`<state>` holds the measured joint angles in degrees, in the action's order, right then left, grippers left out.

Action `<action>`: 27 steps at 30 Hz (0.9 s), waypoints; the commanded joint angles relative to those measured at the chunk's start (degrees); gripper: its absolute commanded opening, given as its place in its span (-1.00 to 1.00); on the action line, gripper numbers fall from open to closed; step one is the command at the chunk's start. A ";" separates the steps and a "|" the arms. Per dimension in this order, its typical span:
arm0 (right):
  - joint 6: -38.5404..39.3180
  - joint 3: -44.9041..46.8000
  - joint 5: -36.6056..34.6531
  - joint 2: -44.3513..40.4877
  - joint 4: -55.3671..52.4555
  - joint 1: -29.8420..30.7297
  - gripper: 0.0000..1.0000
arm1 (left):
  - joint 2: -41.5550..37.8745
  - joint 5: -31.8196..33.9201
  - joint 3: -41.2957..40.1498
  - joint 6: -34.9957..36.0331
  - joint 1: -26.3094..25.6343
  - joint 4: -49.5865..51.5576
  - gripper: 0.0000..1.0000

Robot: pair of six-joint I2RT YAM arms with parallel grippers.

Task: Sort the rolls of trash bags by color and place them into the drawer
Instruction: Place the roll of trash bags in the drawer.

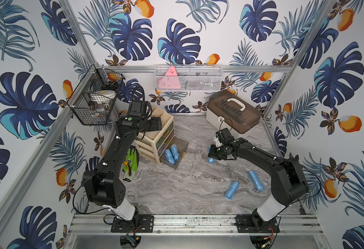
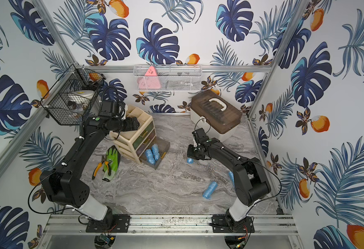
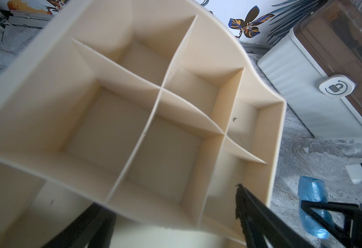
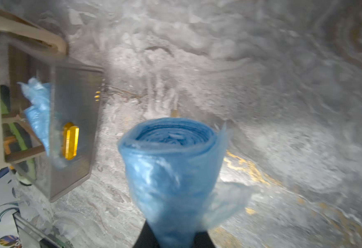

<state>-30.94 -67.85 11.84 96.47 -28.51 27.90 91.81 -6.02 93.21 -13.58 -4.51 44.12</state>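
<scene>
My right gripper is shut on a light blue roll, mid-table to the right of the drawer; the roll's end pokes out below the jaws. Whether it touches the table I cannot tell. The beige organizer's bottom drawer stands pulled out, with blue rolls lying inside. Two more blue rolls lie on the marble near the right arm. My left gripper hovers open over the organizer's divided top tray, holding nothing. No green or pink rolls show.
A green work glove and orange-handled pliers lie left of the organizer. A brown-lidded white box stands at the back right. A black wire basket and a white mesh basket hang on the walls.
</scene>
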 commanded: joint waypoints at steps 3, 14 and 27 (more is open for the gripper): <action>-2.69 -6.24 2.10 3.30 0.37 4.67 -0.93 | 0.21 -0.30 0.61 -0.30 0.12 2.32 0.79; -6.93 -19.67 4.55 13.95 1.70 11.71 -0.88 | 0.19 -0.48 0.24 -0.21 0.12 2.38 0.79; -6.15 -35.28 4.05 27.24 -1.17 13.04 -0.83 | 0.30 -0.66 -0.04 -0.17 0.12 2.22 0.80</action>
<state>-38.11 -100.66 16.93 122.21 -28.23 40.77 91.94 -6.26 93.34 -13.56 -4.49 44.45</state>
